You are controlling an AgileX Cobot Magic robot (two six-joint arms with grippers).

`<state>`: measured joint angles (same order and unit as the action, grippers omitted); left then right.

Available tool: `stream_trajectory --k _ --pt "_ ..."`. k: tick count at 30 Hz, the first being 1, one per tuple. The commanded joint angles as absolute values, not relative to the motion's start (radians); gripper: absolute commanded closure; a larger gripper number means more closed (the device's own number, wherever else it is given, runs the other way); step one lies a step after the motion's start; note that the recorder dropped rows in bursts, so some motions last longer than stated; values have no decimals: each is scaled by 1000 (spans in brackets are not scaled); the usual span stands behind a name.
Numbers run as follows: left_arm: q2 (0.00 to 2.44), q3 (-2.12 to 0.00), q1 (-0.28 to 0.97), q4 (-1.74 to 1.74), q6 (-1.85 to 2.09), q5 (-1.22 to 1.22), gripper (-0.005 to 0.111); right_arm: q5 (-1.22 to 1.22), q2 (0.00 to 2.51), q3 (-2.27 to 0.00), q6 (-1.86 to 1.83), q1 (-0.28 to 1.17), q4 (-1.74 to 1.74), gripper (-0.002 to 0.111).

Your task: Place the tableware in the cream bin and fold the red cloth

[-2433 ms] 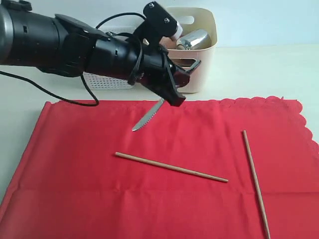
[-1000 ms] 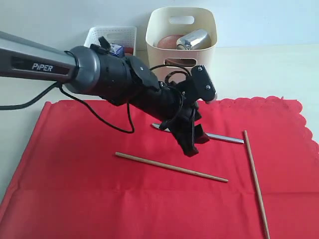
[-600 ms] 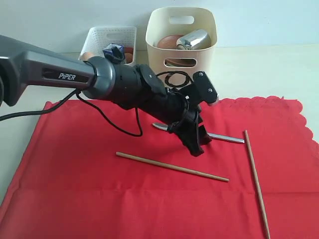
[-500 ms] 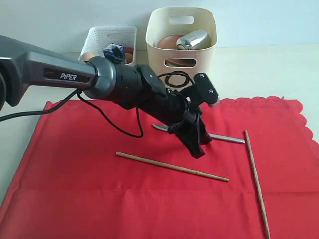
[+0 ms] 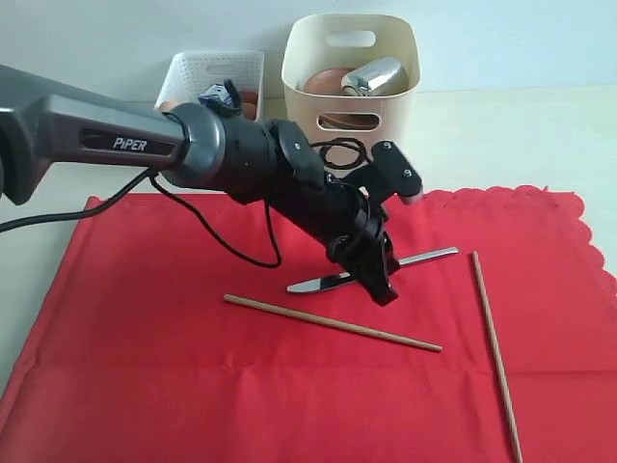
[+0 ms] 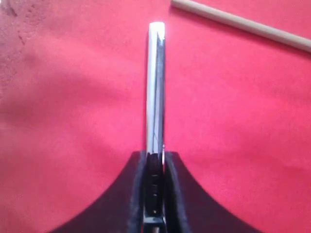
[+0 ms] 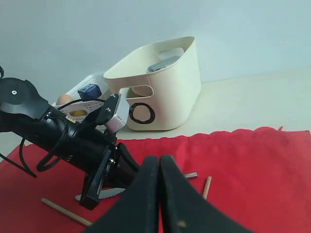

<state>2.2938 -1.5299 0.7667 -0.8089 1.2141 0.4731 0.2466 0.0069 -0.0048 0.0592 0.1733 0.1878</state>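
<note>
left gripper (image 5: 379,282): jaws clamped on the small knife (image 5: 424,258) near its middle, the steel handle projecting straight out between the fingers.
small knife: low over the red cloth (image 5: 174,367) — whether it touched the fabric could not be told. Its long axis ran across the exterior view, blade tip to the left and handle end to the right.
cream bin (image 5: 400,106): stood off the cloth, beyond its far edge and behind the gripper — the next move was judged a lift and a carry that way.
right gripper (image 7: 159,162): fingers together, empty, well back; the left arm was the nearer.
</note>
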Motion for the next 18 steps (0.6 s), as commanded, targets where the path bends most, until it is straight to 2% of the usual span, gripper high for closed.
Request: stream_trajectory --k 1,12,18 --pt "2232 -1522 766 -790 1182 501 106 241 0 0 53 173 185 108" --pt "2071 -1522 764 -723 1144 594 107 239 0 0 53 173 185 108" --pt "2002 -1522 728 -740 1077 399 107 239 0 0 53 173 185 108"
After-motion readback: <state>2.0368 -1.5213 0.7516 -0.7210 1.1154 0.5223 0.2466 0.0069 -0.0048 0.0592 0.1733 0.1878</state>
